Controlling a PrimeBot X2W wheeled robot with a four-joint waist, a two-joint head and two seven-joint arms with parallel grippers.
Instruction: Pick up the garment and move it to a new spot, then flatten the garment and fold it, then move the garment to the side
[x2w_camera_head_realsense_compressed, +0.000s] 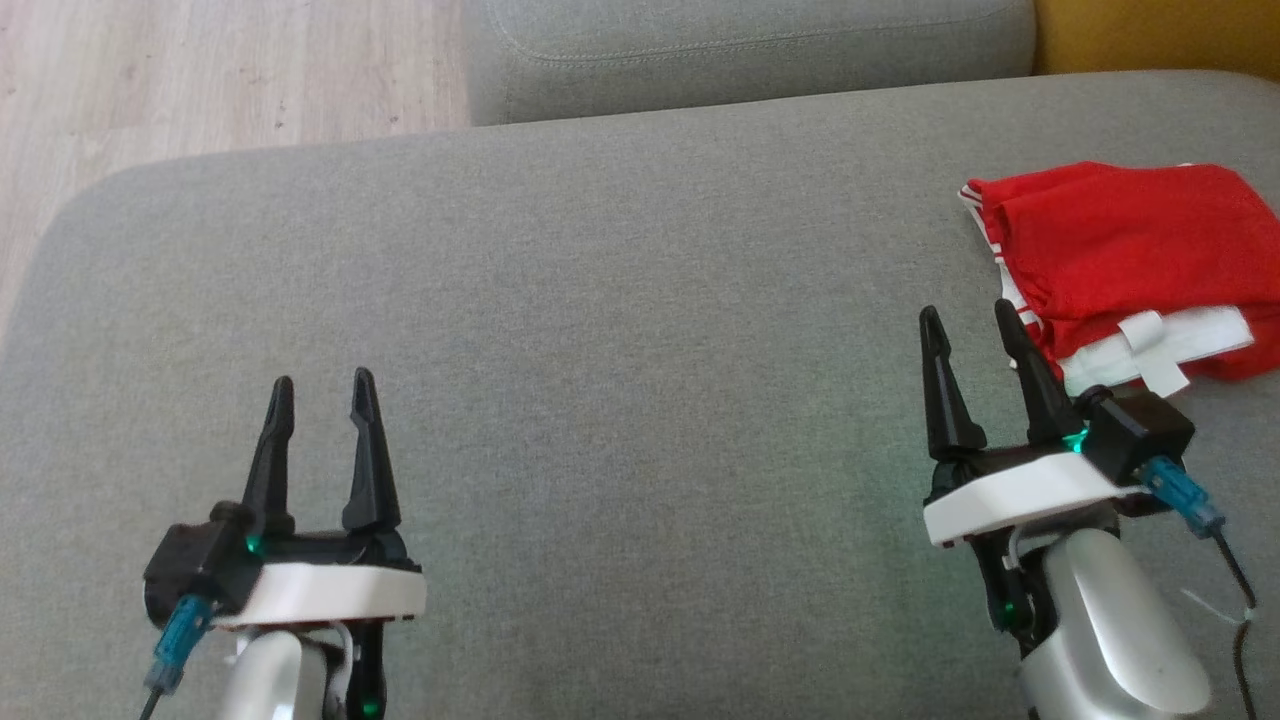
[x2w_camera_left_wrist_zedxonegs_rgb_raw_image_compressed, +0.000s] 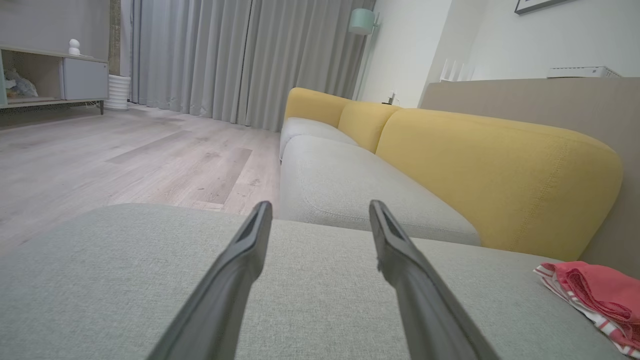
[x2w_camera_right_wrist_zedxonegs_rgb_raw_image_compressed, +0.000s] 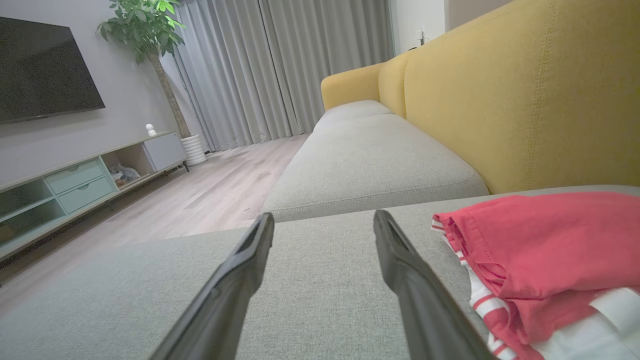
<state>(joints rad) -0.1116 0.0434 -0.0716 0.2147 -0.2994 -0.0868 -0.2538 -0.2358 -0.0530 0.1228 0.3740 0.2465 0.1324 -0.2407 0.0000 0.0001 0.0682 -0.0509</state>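
At the bottom of the head view, two pale forearms (x2w_camera_head_realsense_compressed: 1100, 620) are rising into the frame, one at the lower left and one at the lower right. Each is carrying a white wrist plate with a black camera box and a blue plug.

The left claw (x2w_camera_head_realsense_compressed: 322, 376) is pointing up the frame from the lower left, its two dark fingers spread apart with bare cushion between them and nothing held. The right claw (x2w_camera_head_realsense_compressed: 966, 308) is standing a little higher in the frame at the right. It is leaning slightly toward the upper left, and its fingers are likewise spread and holding nothing. Both are sitting low over the grey seat cushion (x2w_camera_head_realsense_compressed: 620, 300); I cannot tell whether they are touching it.

The garment (x2w_camera_head_realsense_compressed: 1120, 240) is lying in a folded heap on that cushion at the right edge of the frame. It is red, with red-and-white striped trim and a white panel showing along its lower side. It is lying just beside the right claw's right-hand finger, whose tip is overlapping the trim in the head view; contact cannot be told. It is well apart from the left claw.

Beyond the cushion, a second grey cushion (x2w_camera_head_realsense_compressed: 750, 50) is filling the top centre. Pale wood floor (x2w_camera_head_realsense_compressed: 200, 70) is showing at the upper left, and the yellow backrest (x2w_camera_head_realsense_compressed: 1150, 35) at the upper right. In the wrist views, grey curtains (x2w_camera_right_wrist_zedxonegs_rgb_raw_image_compressed: 280, 70) are hanging at the far end of the room.
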